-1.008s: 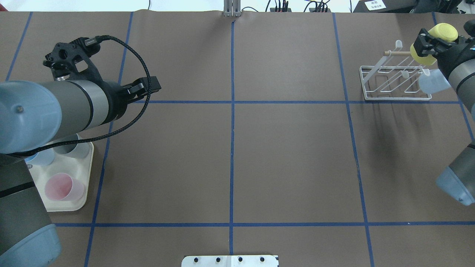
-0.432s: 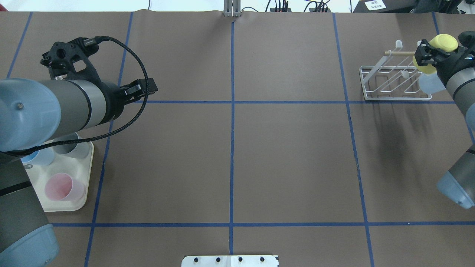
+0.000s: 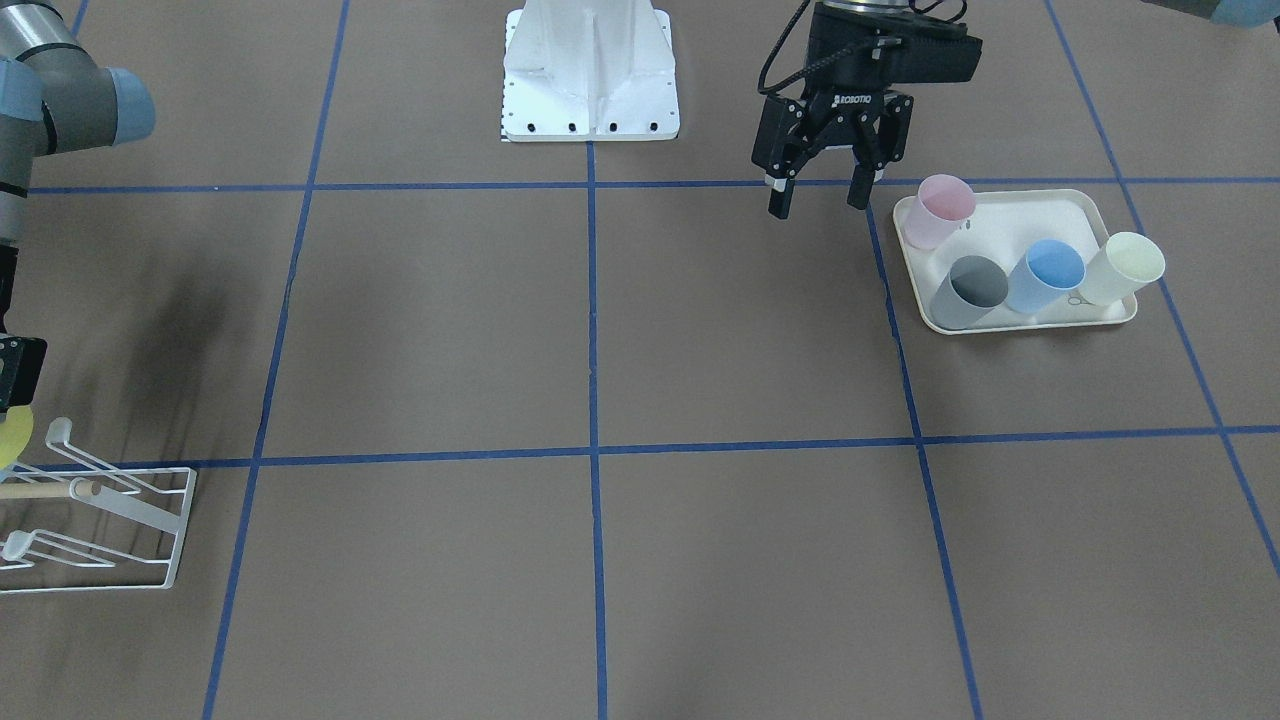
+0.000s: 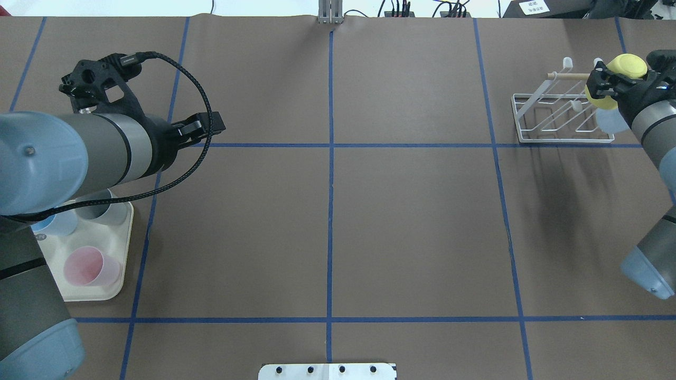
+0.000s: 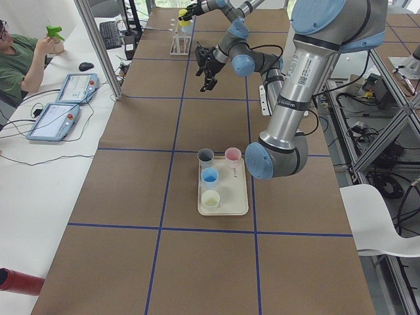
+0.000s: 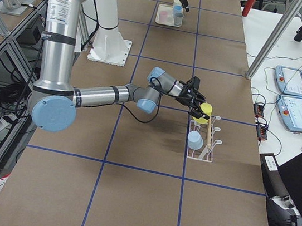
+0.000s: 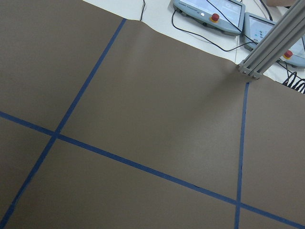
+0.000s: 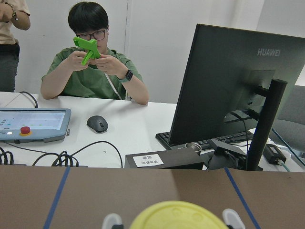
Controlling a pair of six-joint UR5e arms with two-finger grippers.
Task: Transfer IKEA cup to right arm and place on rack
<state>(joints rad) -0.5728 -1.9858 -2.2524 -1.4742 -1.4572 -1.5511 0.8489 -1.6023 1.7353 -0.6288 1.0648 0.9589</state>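
Note:
The yellow IKEA cup (image 4: 628,64) hangs tilted over the far right end of the white wire rack (image 4: 565,141), close to its wooden rod (image 4: 567,76). My right gripper (image 4: 606,84) is shut on it. The right wrist view shows the cup's round base (image 8: 176,217) between two fingertips (image 8: 112,221). The same cup (image 6: 205,109) shows above the rack (image 6: 206,149) in the right side view. My left gripper (image 3: 820,195) hangs open and empty over the table, beside the tray.
A pale blue cup (image 4: 610,120) sits upside down on a rack prong below the yellow one. The cream tray (image 3: 1030,215) holds pink (image 3: 942,208), grey (image 3: 968,290), blue (image 3: 1048,275) and cream (image 3: 1125,267) cups. A person sits at a desk beyond the table.
My right gripper has carried the yellow cup lower and closer over the rack's rod. The left arm has barely shifted and its gripper stays open.

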